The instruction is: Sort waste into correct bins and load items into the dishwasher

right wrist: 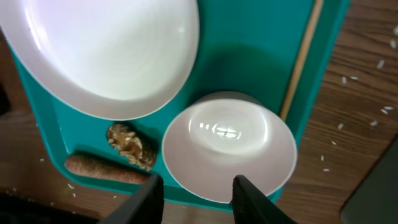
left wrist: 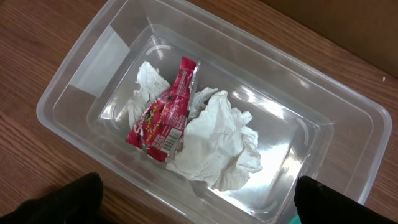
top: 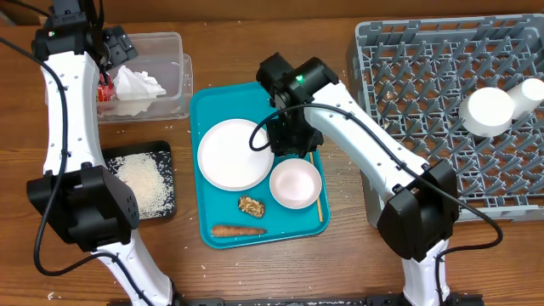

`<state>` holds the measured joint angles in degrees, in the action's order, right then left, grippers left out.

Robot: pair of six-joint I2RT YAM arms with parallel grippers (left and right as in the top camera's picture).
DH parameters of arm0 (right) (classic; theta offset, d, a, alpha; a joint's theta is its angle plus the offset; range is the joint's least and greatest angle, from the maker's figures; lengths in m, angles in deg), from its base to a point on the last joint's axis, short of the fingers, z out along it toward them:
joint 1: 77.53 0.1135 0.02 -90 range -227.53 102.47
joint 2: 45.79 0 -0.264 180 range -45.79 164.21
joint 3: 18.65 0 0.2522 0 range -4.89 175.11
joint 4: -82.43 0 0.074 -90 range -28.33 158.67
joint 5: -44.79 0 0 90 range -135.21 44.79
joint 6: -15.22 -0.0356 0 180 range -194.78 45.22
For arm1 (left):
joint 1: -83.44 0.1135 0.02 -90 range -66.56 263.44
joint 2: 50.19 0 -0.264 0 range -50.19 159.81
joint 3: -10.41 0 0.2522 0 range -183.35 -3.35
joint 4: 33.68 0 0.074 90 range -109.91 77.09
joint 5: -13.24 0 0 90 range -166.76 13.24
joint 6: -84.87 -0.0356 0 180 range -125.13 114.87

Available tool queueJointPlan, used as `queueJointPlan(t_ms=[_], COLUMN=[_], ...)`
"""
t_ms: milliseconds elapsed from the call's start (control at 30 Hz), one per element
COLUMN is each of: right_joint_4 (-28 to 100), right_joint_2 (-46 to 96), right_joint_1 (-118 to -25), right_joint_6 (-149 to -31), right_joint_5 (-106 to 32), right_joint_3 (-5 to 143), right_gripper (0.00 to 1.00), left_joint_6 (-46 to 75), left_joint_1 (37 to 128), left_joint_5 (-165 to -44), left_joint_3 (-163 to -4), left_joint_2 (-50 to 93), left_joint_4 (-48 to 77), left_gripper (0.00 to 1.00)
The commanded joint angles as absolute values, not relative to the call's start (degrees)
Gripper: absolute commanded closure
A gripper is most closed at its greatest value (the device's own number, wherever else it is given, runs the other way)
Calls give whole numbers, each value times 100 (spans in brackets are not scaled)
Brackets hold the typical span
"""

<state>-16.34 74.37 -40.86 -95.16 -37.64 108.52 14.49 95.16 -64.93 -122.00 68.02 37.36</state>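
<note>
Robotics lab bench, staged as a kitchen clear-up. Two white-and-black jointed robot arms (top: 64, 110) at a brown wooden table (top: 255, 34). Under the left gripper (left wrist: 199, 193) jaws: clear plastic rectangular tub (left wrist: 348, 106). Under the right gripper (right wrist: 198, 194) jaws: large teal plastic tray (right wrist: 249, 62). Right of those jaws: square grey plastic pegged dish rack (top: 408, 68), flat on the tabletop.
</note>
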Motion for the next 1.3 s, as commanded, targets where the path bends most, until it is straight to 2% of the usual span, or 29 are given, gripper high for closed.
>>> queueJointPlan(t_ms=[0,267,633,833,900,1033,1200,1267], right_joint_4=[-1304,-414,-176,29,-1,10,29,34], right_joint_2=[7327,7327,7338,7354,7389,7476,7548,7548], right_joint_1=[-3826,-3676,-3429,-3190,-3190,-3241,-3254,-3254], right_joint_6=[-9492,-9886,-9886,-9890,-10045,-10143,-10152,-10187], right_joint_5=[-3484,-3239,-3110,-3222,-3506,-3619,-3613,-3613], right_joint_3=[10423,9241,8900,8900,8900,8891,8891,8891], right_gripper=[61,60,59,49,49,52,73,76], left_joint_6=[1567,1565,1567,1565,1567,1567,1565,1567], left_joint_1=[9481,9490,9477,9477,9477,9477,9477,9477], left_joint_5=[-6434,-6434,-6436,-6434,-6434,-6436,-6434,-6434], left_joint_3=[-12189,-12189,-12189,-12189,-12189,-12189,-12189,-12189], left_joint_2=[6822,6822,6822,6822,6822,6822,6822,6822], left_joint_4=[3723,3725,3723,3723,3723,3723,3723,3725], left_gripper=[0,0,0,0,0,0,0,0])
